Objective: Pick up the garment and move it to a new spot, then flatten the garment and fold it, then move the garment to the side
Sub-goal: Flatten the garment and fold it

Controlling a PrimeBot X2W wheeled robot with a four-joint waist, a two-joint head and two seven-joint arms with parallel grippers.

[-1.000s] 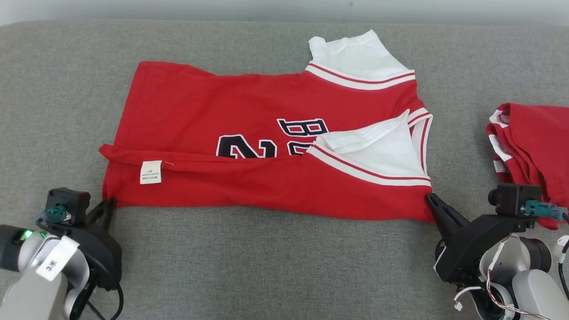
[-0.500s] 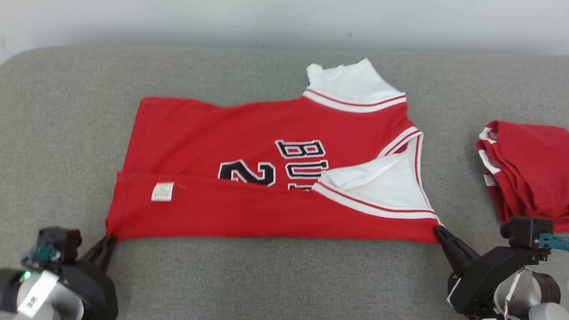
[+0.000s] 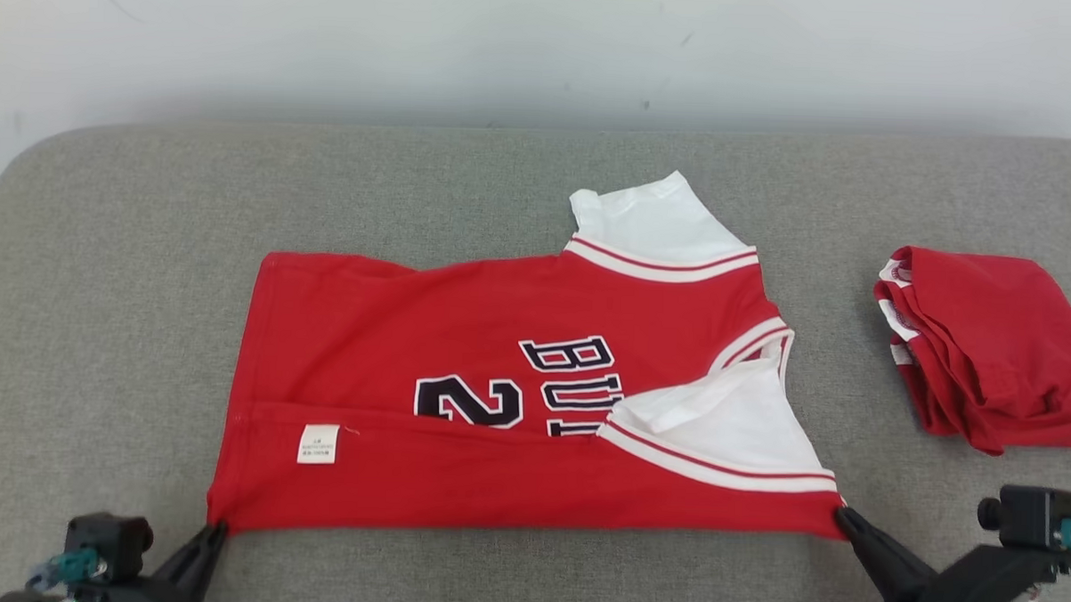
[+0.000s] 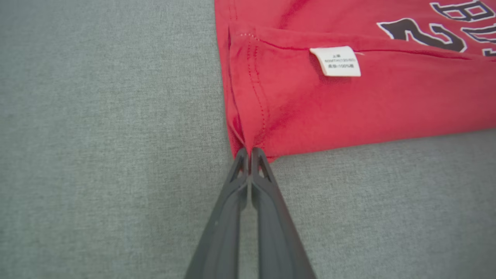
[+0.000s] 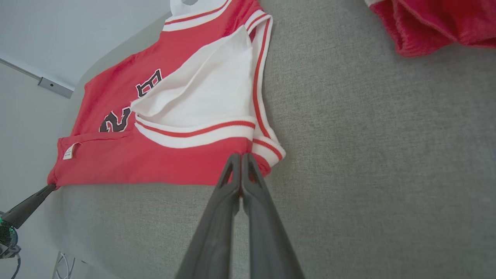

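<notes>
Pinching near corners of the garment [image 3: 497, 380], the left end effector [image 3: 217, 529] and right end effector [image 3: 840, 514] are clamped tight; one fold appears done, more folding remains.

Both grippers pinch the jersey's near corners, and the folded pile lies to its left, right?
Not quite: the pile lies to the jersey's right, as the head view shows. The left gripper and right gripper do pinch its near corners.
</notes>
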